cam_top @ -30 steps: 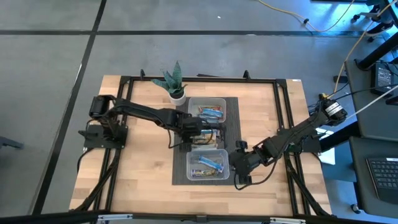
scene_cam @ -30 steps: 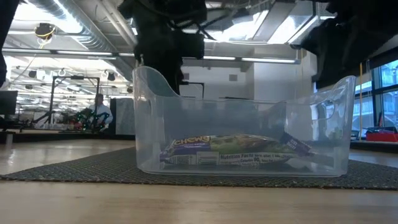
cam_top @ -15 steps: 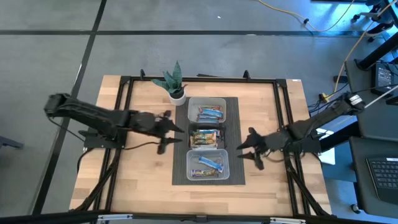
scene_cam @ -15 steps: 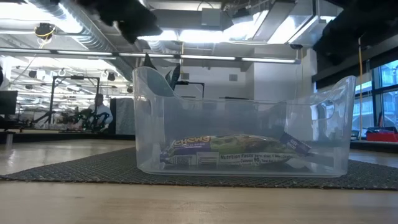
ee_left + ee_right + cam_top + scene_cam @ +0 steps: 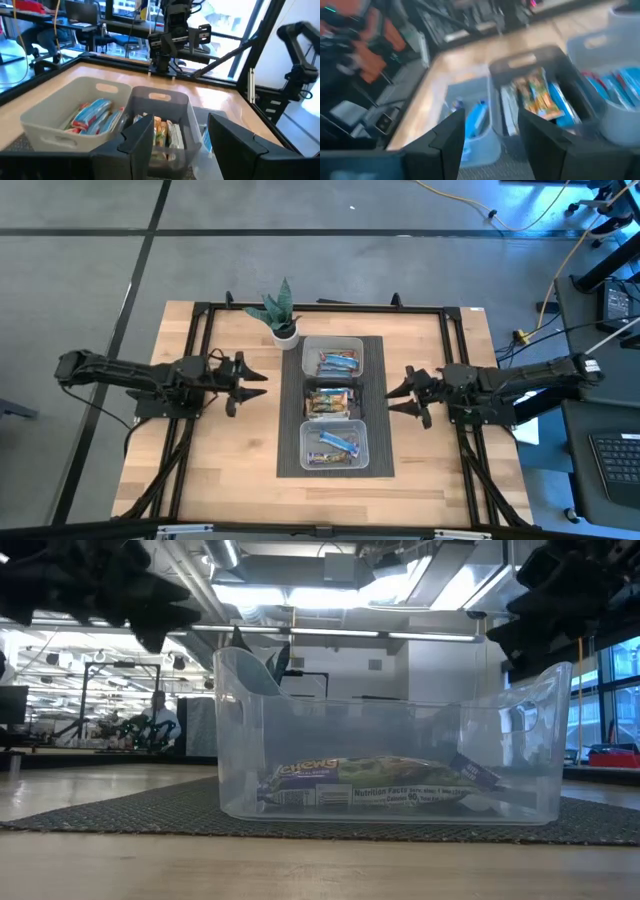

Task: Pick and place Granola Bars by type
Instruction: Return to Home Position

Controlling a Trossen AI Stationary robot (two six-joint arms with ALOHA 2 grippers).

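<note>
The left gripper (image 5: 262, 383) is being held partly open above bare table (image 5: 240, 470), left of the mat (image 5: 378, 355). Nothing is being gripped or touched by it. In the left wrist view its fingers (image 5: 139, 141) are being shown spread, with only the bins beyond them. The right gripper (image 5: 390, 401) is likewise being held open and empty just right of the mat, its fingers (image 5: 451, 137) apart in the right wrist view. Both grippers are being pointed inward at the bins in mid frame.

The bars are being kept in three bins lined down the mat. Red-and-blue bars (image 5: 338, 361) are lying in the light bin (image 5: 333, 340) at the upper end, yellowish bars (image 5: 330, 402) in the dark bin (image 5: 307, 402) in the middle, and a blue bar and a purple-and-yellowish bar in the clear bin (image 5: 304, 445) at the lower end. They are overlapping, so a count cannot be made.

In the low view the centre is being filled by the clear bin, with one bar (image 5: 370, 780) lying flat on its floor, and the other two bins are being hidden behind it. The arms (image 5: 110, 590) are being cut off there at the upper corners as dark shapes.

A plant (image 5: 280, 315) is standing just off the light bin's upper left corner, apart from both grippers. A person (image 5: 160, 715) is being seen far back at the left of the low view.
</note>
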